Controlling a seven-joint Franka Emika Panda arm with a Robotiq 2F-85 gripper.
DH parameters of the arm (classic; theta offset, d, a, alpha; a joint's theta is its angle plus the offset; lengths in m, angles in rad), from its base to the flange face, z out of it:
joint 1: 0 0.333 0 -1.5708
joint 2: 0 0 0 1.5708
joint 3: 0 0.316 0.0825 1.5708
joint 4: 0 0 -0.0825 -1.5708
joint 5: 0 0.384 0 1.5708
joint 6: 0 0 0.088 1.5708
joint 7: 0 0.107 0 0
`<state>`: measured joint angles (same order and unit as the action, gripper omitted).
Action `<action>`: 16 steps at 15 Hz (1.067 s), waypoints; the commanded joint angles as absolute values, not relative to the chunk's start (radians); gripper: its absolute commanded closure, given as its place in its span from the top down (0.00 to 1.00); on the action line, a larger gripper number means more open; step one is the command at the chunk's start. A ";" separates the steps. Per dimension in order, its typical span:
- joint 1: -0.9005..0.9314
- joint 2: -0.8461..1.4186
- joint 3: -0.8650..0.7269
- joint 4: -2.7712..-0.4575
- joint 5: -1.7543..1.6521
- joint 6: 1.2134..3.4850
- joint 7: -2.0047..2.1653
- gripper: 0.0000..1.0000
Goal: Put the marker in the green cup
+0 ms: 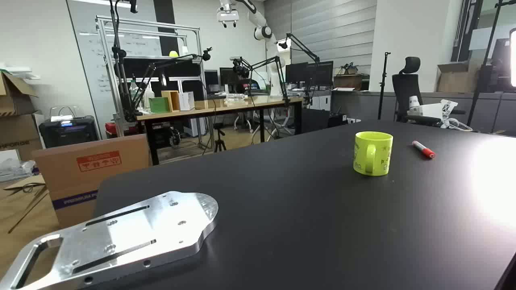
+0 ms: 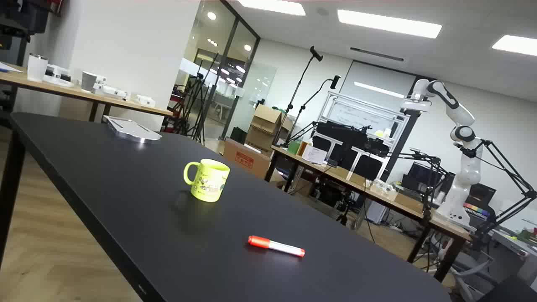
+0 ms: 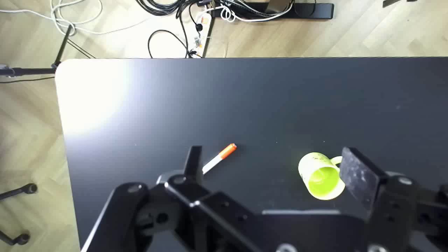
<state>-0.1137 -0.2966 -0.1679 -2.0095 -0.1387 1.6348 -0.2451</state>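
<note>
A red-capped marker [image 3: 218, 160] is seen lying on a black worktop [image 3: 245, 101] beneath a released tool [image 3: 274, 166], whose dark fingers [image 3: 359, 176] are spread wide apart. In the wrist view, the marker is framed between the two fingers, much closer to the left one, by which its near end is covered; its red cap [image 3: 228, 150] is pointed toward the far right. The green cup [image 3: 322, 177], standing upright on the same worktop, is slightly overlapped by the right finger in that view, its handle [image 3: 336, 160] partly hidden and its bright interior exposed. How high the tool is held above the marker cannot be told. In both exterior views, the marker is laid flat and apart from the cup. In an exterior view, where a silver metal plate [image 1: 133, 229] is placed at the near left of the worktop, the marker [image 1: 423, 150] is set to the right of the cup and slightly farther off. In an exterior view, where a white robot arm [image 2: 460, 113] is framed at the far right, the marker [image 2: 277, 246] is placed to the near right of the cup, its cap directed left. Beyond the worktop, cardboard boxes [image 1: 96, 181] are shown in the background.
</note>
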 commanded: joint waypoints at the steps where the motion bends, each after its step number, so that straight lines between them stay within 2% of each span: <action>1: -0.113 -0.295 -0.168 -2.007 -0.138 1.634 -0.245 1.00; 9: -0.113 -0.295 -0.168 -2.006 -0.138 1.635 -0.245 1.00; 16: -0.173 -0.064 -0.202 -1.898 -0.049 1.858 0.004 1.00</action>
<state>-0.1505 -0.2040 -0.1853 -1.9890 -0.0881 1.7918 -0.0913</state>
